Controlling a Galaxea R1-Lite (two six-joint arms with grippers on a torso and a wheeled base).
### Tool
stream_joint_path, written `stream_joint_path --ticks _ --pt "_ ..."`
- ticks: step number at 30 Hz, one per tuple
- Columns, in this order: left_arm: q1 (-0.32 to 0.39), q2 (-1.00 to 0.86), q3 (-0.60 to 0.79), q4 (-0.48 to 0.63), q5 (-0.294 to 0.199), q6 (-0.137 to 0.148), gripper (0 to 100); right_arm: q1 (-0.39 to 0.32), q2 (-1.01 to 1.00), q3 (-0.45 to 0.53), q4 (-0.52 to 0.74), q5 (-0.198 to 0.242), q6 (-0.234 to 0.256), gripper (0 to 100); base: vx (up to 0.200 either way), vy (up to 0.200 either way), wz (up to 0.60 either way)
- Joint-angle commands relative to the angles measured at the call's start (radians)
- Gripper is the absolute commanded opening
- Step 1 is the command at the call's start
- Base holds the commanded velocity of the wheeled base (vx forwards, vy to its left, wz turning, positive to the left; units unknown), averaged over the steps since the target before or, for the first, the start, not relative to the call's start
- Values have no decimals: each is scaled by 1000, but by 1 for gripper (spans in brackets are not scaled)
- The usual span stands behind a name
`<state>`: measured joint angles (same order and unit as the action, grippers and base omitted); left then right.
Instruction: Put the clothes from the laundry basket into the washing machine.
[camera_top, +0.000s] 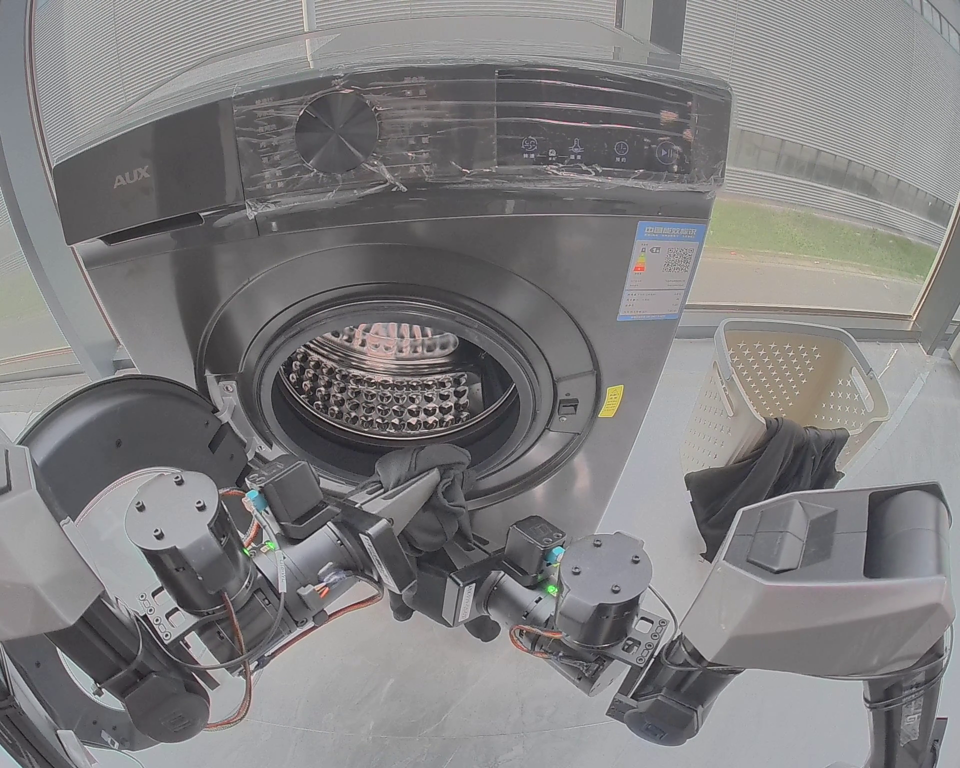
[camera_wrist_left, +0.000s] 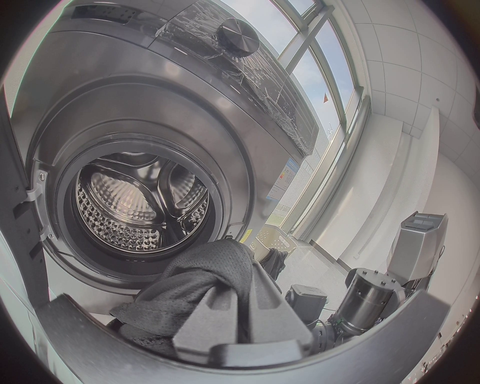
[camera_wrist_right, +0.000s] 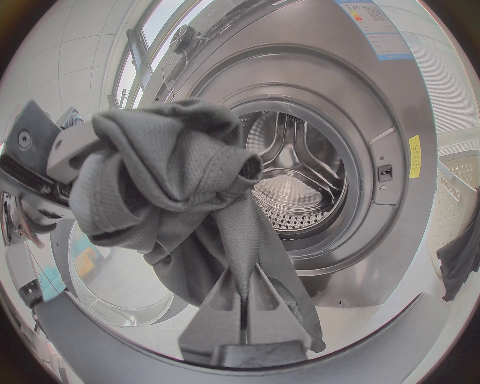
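Approach to the drum: the dark grey garment hangs bunched just before the lower lip of the drum opening of the washing machine. The left gripper is clamped on the upper bunch, nearer the opening; the right gripper is pinched together on a fold beneath. The drum lies ahead of and above both. The laundry basket, well to the right, carries a second garment over its rim
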<state>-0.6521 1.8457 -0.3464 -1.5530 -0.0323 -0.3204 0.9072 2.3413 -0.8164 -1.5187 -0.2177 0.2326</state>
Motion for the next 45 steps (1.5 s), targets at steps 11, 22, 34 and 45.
stream_joint_path --ticks 11,22,34,45 --pt "54 -2 1 -6 -24 -3 100 -28 -134 128 9 -14 2 0 0 0 0" --pt "115 20 9 -6 -49 -3 100 -47 -191 131 15 -17 2 0 0 0 0" --pt "144 73 61 -6 -83 6 100 -39 -247 134 14 -16 1 0 0 0 0" --pt "192 122 53 -6 -86 17 100 -18 -362 279 17 57 -1 0 0 0 0"
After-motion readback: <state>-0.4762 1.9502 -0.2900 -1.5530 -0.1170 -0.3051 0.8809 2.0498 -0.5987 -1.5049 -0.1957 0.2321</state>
